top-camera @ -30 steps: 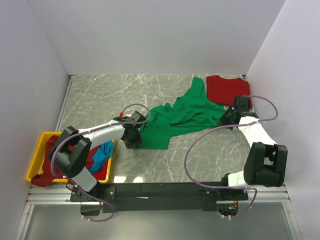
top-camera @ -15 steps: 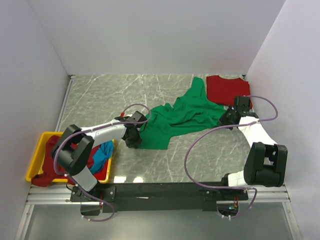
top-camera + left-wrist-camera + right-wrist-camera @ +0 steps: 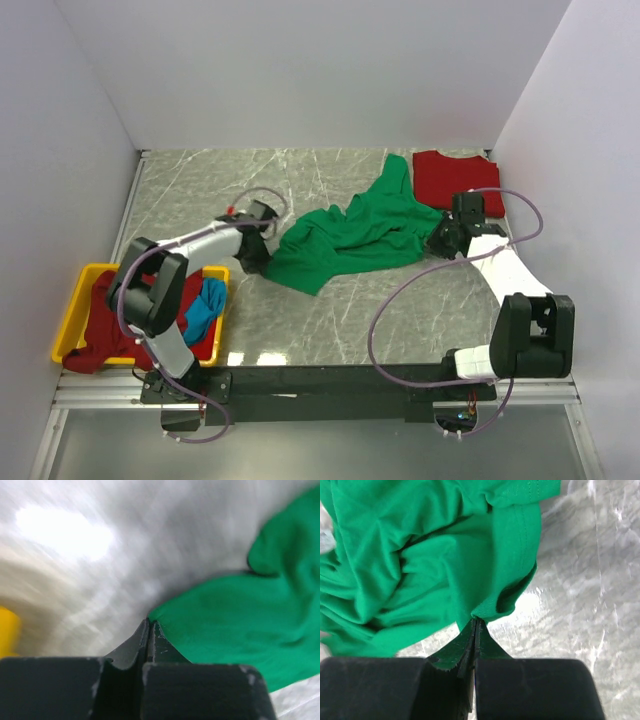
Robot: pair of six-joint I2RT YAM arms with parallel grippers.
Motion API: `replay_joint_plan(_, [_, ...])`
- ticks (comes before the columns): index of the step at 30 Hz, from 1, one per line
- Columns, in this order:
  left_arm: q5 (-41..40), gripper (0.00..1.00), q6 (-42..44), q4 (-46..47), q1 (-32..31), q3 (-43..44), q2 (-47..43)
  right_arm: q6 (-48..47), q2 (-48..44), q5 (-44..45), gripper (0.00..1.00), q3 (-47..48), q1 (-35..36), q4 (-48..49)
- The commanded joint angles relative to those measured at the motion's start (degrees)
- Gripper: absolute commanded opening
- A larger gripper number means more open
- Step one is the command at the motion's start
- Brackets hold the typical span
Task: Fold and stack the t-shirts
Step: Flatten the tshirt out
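Top external shows a grey veined table [image 3: 200, 190] boxed by plain white walls [image 3: 300, 70]. A crumpled green t-shirt [image 3: 350, 235] lies mid-table. The left gripper [image 3: 149, 626] is clamped on its left corner and the right gripper [image 3: 476, 622] on its right hem. A red t-shirt [image 3: 455, 178] lies far right.

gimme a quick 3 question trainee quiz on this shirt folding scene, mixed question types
1. True or false: the left end effector and right end effector are both shut on the green t-shirt.
2. The blue t-shirt lies: A) on the green one, B) in the yellow bin, C) against the back wall.
3. Fill in: the flat t-shirt at the table's far right is ____.
Key: 1 true; 2 B; 3 red.
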Motion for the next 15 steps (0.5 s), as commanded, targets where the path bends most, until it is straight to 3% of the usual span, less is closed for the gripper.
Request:
replay_joint_plan(1, [1.1,0.01,5.3,2.8,7.0,4.2,-1.4,-0.5,-4.1,3.8,0.0,0.6,3.5,-3.2])
replay_joint_plan(5, [2.3,0.01,8.7,3.0,10.4,6.6,-0.1,0.1,-6.4,7.7,0.0,0.1,8.0,-7.7])
replay_joint_plan(15, [5.9,0.01,12.5,3.0,16.6,6.7,1.3,6.0,-12.0,14.7,0.0,-6.8,8.5,-16.5])
